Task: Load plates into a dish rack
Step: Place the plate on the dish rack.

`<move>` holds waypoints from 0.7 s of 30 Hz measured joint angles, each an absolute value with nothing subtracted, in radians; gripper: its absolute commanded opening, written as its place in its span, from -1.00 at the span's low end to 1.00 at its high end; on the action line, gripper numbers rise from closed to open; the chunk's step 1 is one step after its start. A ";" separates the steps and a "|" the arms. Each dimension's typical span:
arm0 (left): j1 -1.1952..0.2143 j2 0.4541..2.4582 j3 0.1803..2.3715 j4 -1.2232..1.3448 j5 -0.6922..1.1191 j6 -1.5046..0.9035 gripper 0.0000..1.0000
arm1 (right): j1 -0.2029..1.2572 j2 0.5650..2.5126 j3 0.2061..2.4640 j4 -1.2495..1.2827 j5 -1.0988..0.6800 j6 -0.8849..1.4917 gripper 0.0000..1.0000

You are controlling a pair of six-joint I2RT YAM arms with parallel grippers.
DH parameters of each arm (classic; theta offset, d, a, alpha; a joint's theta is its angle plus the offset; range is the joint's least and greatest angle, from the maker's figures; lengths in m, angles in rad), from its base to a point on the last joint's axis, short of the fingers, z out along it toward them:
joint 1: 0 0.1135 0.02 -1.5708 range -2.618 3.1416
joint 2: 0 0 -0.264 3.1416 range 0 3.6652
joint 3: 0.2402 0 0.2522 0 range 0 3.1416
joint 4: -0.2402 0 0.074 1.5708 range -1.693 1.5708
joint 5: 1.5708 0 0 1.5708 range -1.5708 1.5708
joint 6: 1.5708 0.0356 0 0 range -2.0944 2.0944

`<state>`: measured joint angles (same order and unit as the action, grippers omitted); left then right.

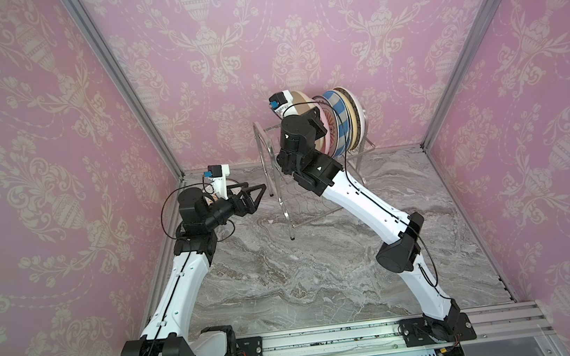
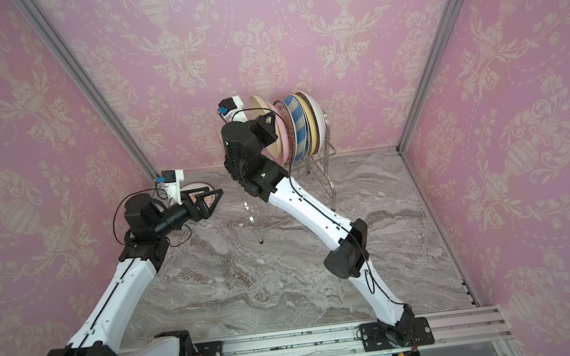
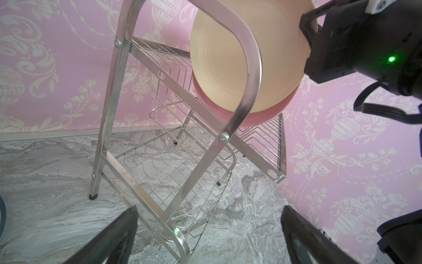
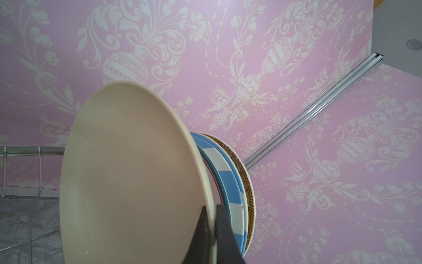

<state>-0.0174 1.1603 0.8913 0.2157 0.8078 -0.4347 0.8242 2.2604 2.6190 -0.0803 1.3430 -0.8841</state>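
My right gripper [image 4: 211, 206] is shut on the rim of a cream plate [image 4: 127, 173], holding it on edge over the upper tier of the chrome dish rack [image 3: 249, 68]. In both top views the cream plate [image 1: 298, 102] [image 2: 261, 106] stands at the left end of a row of upright plates: a pink one [image 2: 281, 139], a blue-white striped one [image 2: 299, 126] and more to the right. My left gripper [image 3: 210, 210] is open and holds nothing. It hovers well above the table, left of the rack, with a patterned plate [image 2: 197, 188] lying flat on the table and partly hidden by it.
The rack [image 1: 265, 144] stands at the back of the grey marble table [image 1: 305, 275], with its lower tier bare. Pink patterned walls close in three sides. The arm bases sit on a metal rail [image 1: 331, 341] along the front edge.
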 measured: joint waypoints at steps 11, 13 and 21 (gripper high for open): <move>-0.017 1.160 0.891 0.215 0.808 -0.435 0.99 | 0.825 2.260 2.619 -0.165 1.339 -0.782 -1.00; -0.017 1.160 0.891 0.215 0.808 -0.435 0.99 | 0.825 2.260 2.620 -0.179 1.339 -0.758 -1.00; -0.017 1.160 0.891 0.215 0.808 -0.434 0.99 | 0.825 2.257 2.633 -0.246 1.332 -0.671 -1.00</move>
<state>-0.0174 1.1603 0.8913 0.2153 0.8078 -0.4343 0.8253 2.2574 2.6328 -0.2462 1.3323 -0.6708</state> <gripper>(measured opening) 0.993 0.072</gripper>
